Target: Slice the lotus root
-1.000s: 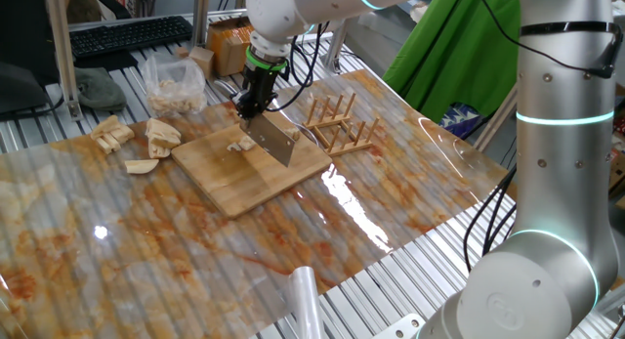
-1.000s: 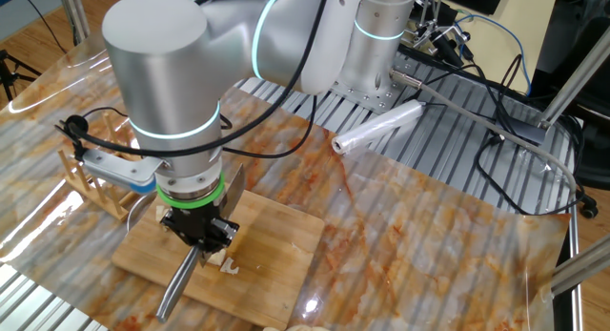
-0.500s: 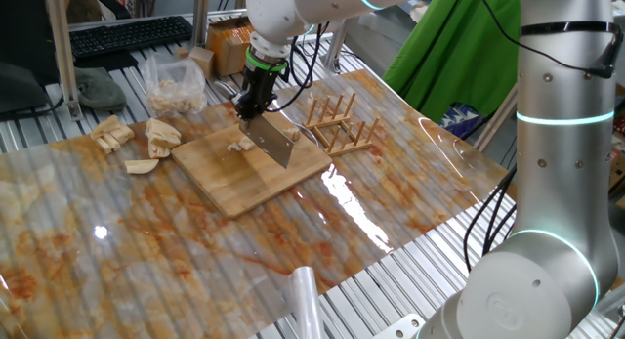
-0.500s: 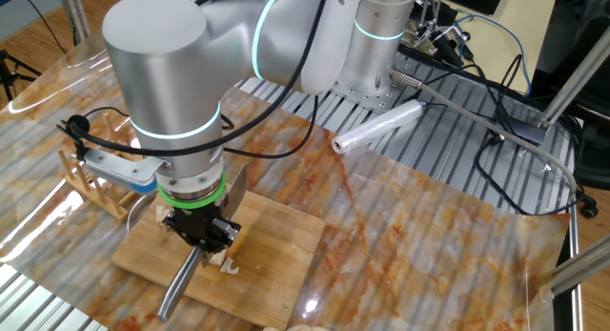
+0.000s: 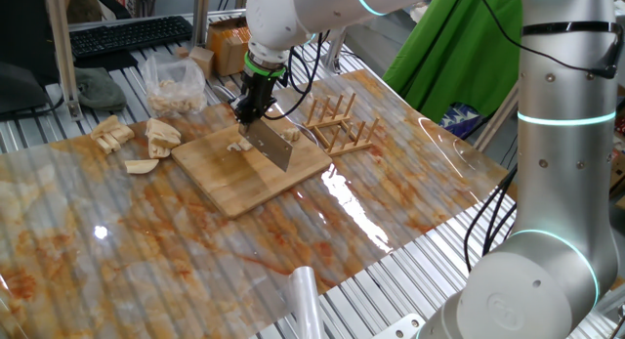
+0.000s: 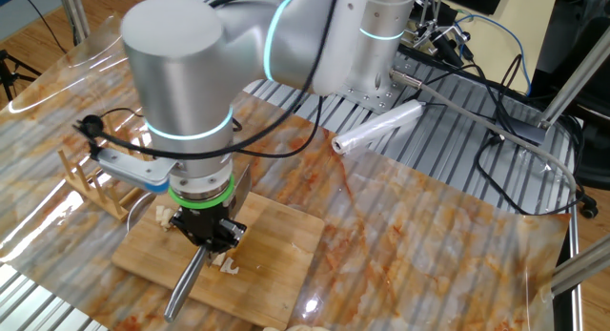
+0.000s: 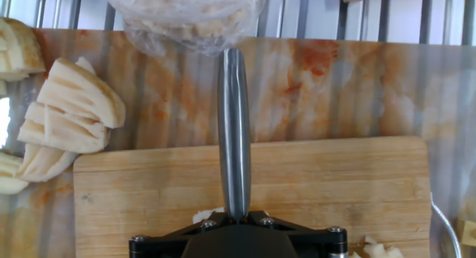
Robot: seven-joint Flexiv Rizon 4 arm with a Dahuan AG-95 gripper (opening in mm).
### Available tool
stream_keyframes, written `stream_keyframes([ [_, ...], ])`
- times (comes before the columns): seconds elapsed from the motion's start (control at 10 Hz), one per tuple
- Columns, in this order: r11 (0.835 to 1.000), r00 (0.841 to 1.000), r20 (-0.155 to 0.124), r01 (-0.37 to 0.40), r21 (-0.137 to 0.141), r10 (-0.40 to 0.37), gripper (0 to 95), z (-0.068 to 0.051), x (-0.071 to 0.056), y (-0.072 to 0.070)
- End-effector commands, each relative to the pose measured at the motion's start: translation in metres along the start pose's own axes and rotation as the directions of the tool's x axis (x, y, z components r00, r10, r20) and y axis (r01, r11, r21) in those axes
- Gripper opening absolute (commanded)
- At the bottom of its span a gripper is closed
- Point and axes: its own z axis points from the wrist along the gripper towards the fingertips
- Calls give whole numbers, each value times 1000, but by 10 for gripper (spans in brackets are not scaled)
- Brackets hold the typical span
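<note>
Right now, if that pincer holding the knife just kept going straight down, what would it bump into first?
The pincer points straight down, shut on the knife. Below it lies the lotus root piece on the board. The blade would likely meet that piece first, then the board, though the blade's exact height is unclear.

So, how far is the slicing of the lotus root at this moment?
Some cutting looks done: cut lotus root pieces lie off the cutting board, with a bagful behind. In hand: the end effector is shut on the cleaver, its blade down on the board beside a small lotus root piece. Left: that piece, it seems; whether it is cut through, I cannot tell.
</note>
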Motion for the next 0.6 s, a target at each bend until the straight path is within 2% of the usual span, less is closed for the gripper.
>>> stream_keyframes([
  [0.1,1000,1000,-3,-2,-6,2,0,3,-1,1],
  [0.6,1000,1000,2,-6,-4,6,0,11,-1,3],
])
